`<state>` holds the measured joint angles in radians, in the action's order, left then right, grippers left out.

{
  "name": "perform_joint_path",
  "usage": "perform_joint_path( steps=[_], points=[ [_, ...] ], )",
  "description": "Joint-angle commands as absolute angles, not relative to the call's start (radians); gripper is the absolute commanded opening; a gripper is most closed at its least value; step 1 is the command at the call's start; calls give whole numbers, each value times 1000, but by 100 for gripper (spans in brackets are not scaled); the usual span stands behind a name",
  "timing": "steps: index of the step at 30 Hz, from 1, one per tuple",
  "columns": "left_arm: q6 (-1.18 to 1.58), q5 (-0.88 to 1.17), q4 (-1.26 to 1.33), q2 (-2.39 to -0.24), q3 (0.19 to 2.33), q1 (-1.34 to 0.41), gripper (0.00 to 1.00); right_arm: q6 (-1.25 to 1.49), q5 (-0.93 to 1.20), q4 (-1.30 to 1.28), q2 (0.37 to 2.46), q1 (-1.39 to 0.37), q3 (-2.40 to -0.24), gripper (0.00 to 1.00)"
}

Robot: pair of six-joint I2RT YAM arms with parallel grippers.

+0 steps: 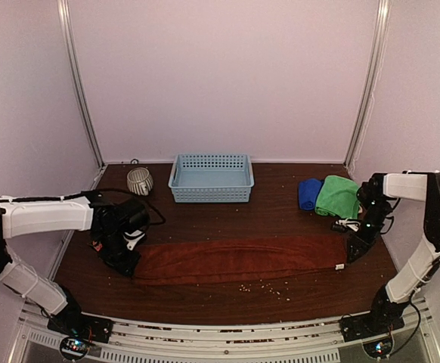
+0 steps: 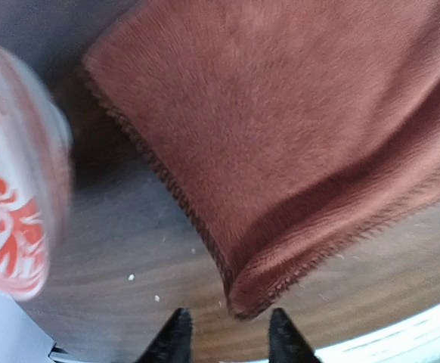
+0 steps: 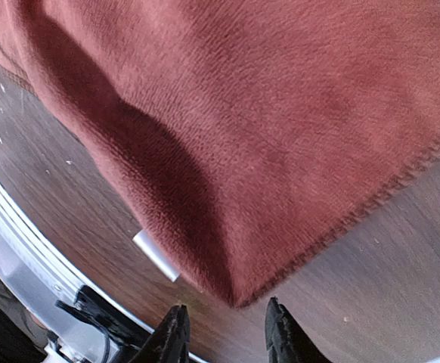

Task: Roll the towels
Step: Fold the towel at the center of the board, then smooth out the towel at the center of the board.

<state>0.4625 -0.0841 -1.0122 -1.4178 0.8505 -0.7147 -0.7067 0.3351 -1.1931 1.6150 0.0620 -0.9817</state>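
Rust-red towel [image 1: 235, 259] is lying as 1 long strip on the table [image 1: 205, 219], with its long axis running left to right. The left gripper [image 2: 225, 336] and right gripper [image 3: 224, 333] are moving at its 2 ends, fingers apart and clamping nothing.

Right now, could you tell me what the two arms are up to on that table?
The rust-red towel lies flat as a long strip. The left gripper is moving at its left end and the right gripper at its right end, both with jaws open and neither holding it. It is not yet rolled. The green towel and blue towel sit at the far right.
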Motion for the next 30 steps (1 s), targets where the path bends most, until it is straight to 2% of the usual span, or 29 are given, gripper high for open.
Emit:
perform_joint_path(
  steps=[1, 5, 10, 16, 23, 30],
  points=[
    [464, -72, -1108, -1319, 991, -719, 38, -711, 317, -1248, 1518, 71, -1096, 38],
    [464, -81, -1088, -1292, 1094, -721, 42, -679, 406, -1288, 1505, 69, -1208, 39],
    [457, -135, -951, -1372, 1078, -720, 41, -581, 460, -1144, 1507, 38, -1192, 35],
    [482, -221, -760, -1494, 1030, -719, 26, -502, 514, -955, 1555, -30, -1086, 28],
    [481, -243, -678, -1630, 1004, -718, 23, -448, 353, -800, 1656, -39, -1014, 26],
    [485, -283, -580, -1743, 978, -719, 18, -484, 217, -738, 1707, 60, -1004, 24]
  ],
)
